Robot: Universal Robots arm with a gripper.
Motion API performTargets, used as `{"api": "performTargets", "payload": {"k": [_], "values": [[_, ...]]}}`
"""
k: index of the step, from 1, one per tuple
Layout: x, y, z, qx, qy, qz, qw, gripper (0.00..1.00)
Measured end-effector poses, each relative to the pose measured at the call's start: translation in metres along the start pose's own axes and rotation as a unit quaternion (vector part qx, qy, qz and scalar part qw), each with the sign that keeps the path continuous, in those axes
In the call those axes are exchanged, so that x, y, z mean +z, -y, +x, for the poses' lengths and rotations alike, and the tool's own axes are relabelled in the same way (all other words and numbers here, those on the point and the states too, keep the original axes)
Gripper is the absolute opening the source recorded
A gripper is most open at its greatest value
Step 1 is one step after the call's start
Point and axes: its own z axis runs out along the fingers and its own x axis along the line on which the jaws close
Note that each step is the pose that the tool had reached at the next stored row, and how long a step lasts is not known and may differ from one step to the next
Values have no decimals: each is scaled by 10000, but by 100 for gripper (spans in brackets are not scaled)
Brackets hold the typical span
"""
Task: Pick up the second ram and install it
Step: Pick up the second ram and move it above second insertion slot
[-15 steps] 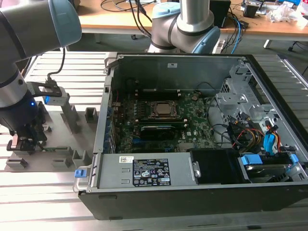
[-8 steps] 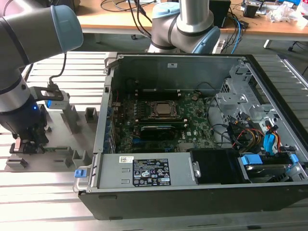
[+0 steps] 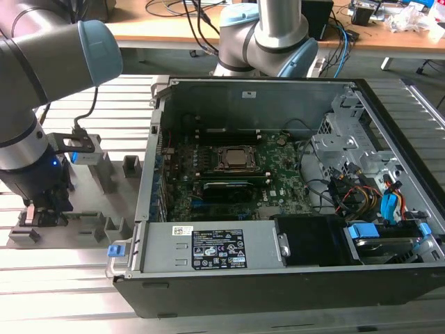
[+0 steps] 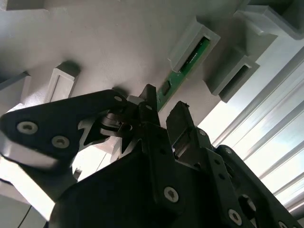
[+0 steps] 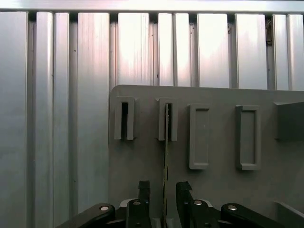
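- One black two-finger gripper (image 5: 164,186), released, its fingers straddling one thin green circuit-board ram strip (image 5: 166,156).
- Ram strip stands edge-on, its end in one of four grey plastic slot blocks (image 5: 199,137).

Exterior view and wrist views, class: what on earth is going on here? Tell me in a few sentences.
A robot arm hangs over a grey fixture tray beside an open computer case. In the first wrist view its jaws stand open on either side of the second ram, a thin green strip standing on edge in a tray slot. They have not closed on it, so the ram is not yet lifted or installed.
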Motion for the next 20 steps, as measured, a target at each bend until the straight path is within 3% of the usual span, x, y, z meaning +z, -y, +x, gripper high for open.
{"api": "performTargets", "payload": {"k": [1,2,4,20], "values": [[0,0,0,0,0,0,10000,35],[0,0,0,0,0,0,10000,16],[1,0,0,1,0,0,10000,13],[5,0,0,0,0,0,10000,13]]}}
